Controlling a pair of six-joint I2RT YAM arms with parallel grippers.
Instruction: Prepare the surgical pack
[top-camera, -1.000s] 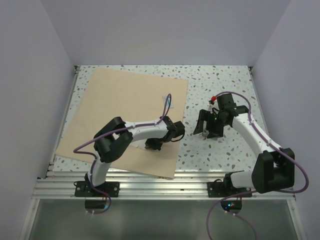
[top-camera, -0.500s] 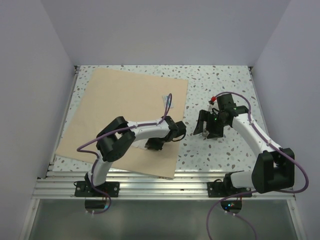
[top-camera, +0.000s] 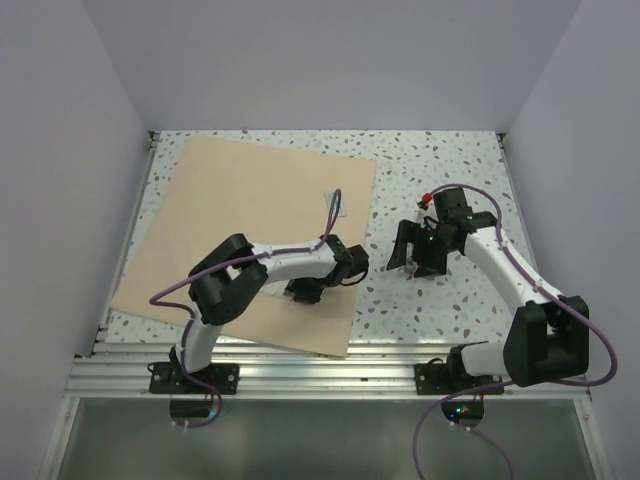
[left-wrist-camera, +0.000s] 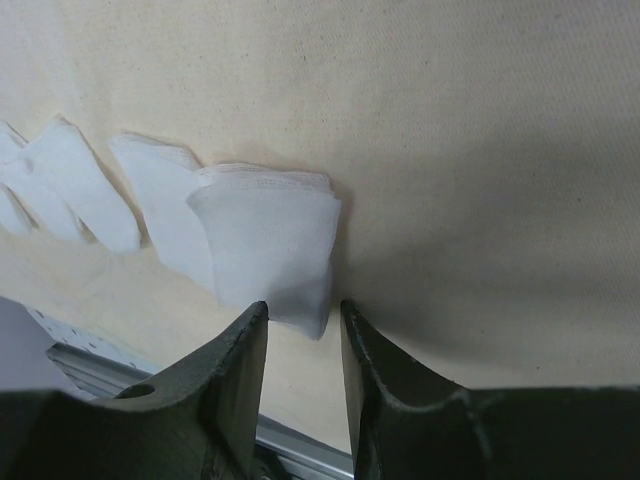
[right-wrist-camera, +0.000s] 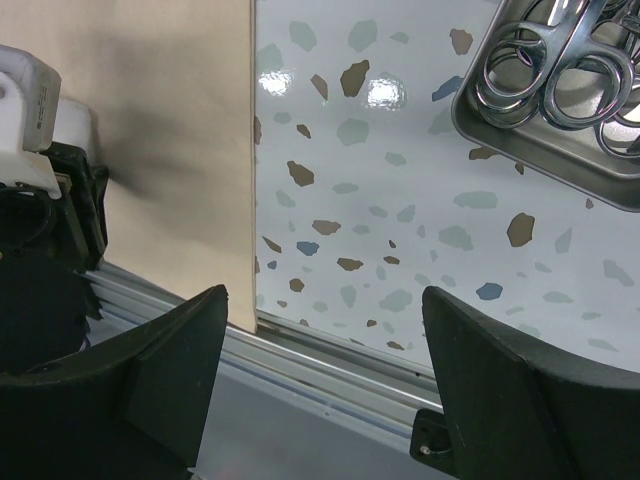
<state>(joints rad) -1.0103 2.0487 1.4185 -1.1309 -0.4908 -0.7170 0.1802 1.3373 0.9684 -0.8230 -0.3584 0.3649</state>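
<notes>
The tan wrap sheet (top-camera: 250, 225) lies flat on the left half of the table. My left gripper (top-camera: 303, 292) hovers low over its near right part. In the left wrist view the left gripper (left-wrist-camera: 303, 310) is open, and a folded white gauze square (left-wrist-camera: 270, 250) lies on the sheet (left-wrist-camera: 480, 130) just past the fingertips, its near corner between them. More gauze squares (left-wrist-camera: 75, 180) lie in a row to its left. My right gripper (right-wrist-camera: 322, 292) is wide open and holds nothing. A steel tray (right-wrist-camera: 520, 140) with steel scissors (right-wrist-camera: 550, 70) sits on the tabletop beyond it.
The sheet's right edge (right-wrist-camera: 245, 200) runs beside the speckled tabletop (right-wrist-camera: 380, 200). An aluminium rail (right-wrist-camera: 330, 370) borders the table's near edge. My left arm's wrist (right-wrist-camera: 40, 200) shows at the left of the right wrist view. Grey walls enclose the table.
My left gripper has gone from shut to open by the gauze square, which lies on the sheet. The right arm has not moved.
</notes>
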